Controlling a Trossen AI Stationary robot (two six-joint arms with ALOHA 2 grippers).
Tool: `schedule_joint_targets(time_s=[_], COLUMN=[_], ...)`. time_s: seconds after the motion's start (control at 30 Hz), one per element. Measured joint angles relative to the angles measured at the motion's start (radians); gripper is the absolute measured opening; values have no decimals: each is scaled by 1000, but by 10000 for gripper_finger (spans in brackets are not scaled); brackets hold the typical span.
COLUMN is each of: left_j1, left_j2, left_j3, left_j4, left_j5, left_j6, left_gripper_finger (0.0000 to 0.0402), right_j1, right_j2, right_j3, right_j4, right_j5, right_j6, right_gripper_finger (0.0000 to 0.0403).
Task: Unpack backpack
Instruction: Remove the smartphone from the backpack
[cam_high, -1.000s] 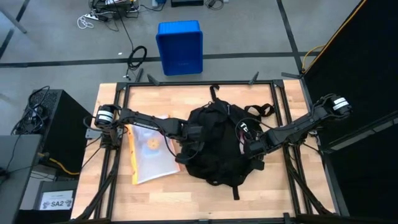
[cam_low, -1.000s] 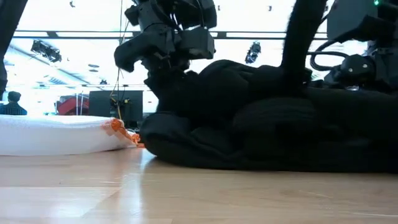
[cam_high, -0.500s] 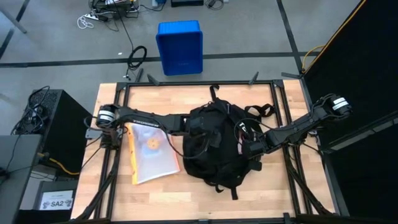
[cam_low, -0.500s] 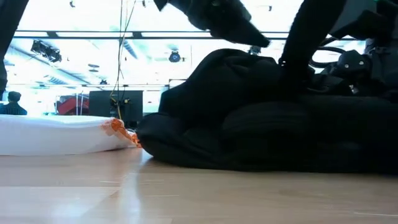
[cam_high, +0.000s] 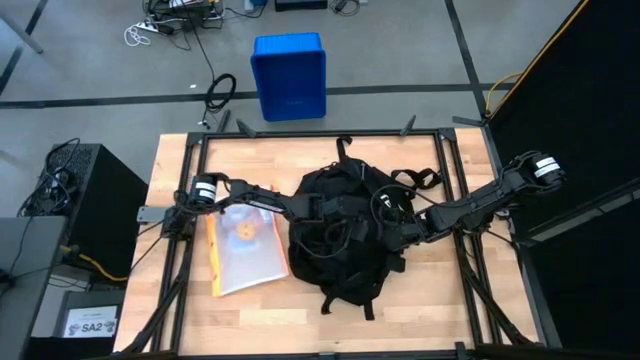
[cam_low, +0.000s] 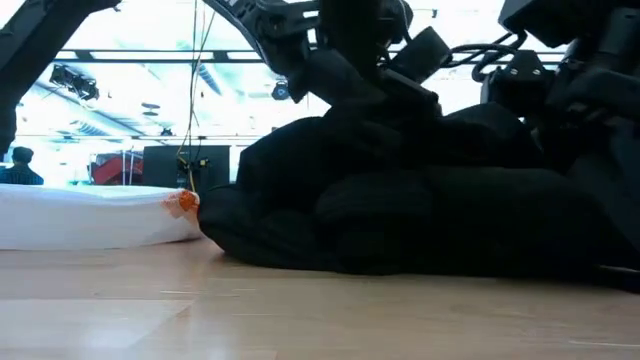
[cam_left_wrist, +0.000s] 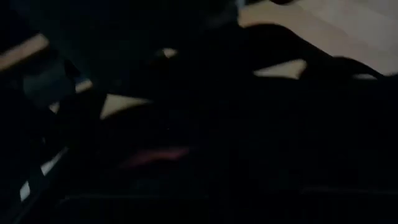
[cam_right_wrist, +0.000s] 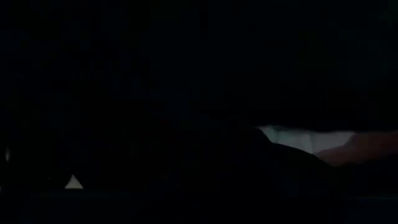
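— Grey floor surrounds your light wooden table (cam_high: 430, 310); what lies on it from above?

— Your large black soft fabric backpack (cam_high: 345, 245) sits mid-table, straps trailing. A clear plastic pouch with an orange edge (cam_high: 243, 250) lies just beside it on the left. A blue plastic crate (cam_high: 289, 75) stands on the floor beyond. Your left gripper (cam_high: 335, 208) is buried in the bag's top, clenched; your right gripper (cam_high: 392, 228) presses into its right side, and you cannot tell whether it grasps fabric.

— And level with the table?

— The backpack (cam_low: 420, 215) slumps on the wood, both arms over it.

— Wrist cameras?

— Mostly dark fabric; nothing more can be told.
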Motion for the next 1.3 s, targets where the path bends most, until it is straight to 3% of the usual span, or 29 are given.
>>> schedule_joint_targets(time_s=[0.13, 0.3, 0.47, 0.87, 1.3], left_j1=[8, 38, 59, 42, -11], left_j2=[29, 51, 44, 21, -164], left_j3=[1, 8, 13, 12, -2], left_j4=[27, -145, -367, -544, -919], left_j5=[2, 7, -31, -63, -267], left_j6=[-22, -55, -132, -204, -270], left_gripper_finger=[0, 0, 0, 0, 0], right_j1=[-7, -2, 17, 105, 131], right_j2=[0, 0, 0, 0, 0], right_j3=[0, 1, 3, 4, 3], right_j4=[-19, -95, -213, -298, -287], right_j5=[-31, -108, -121, -165, -162], right_j6=[1, 39, 120, 274, 303], right_gripper_finger=[59, 58, 58, 56, 50])
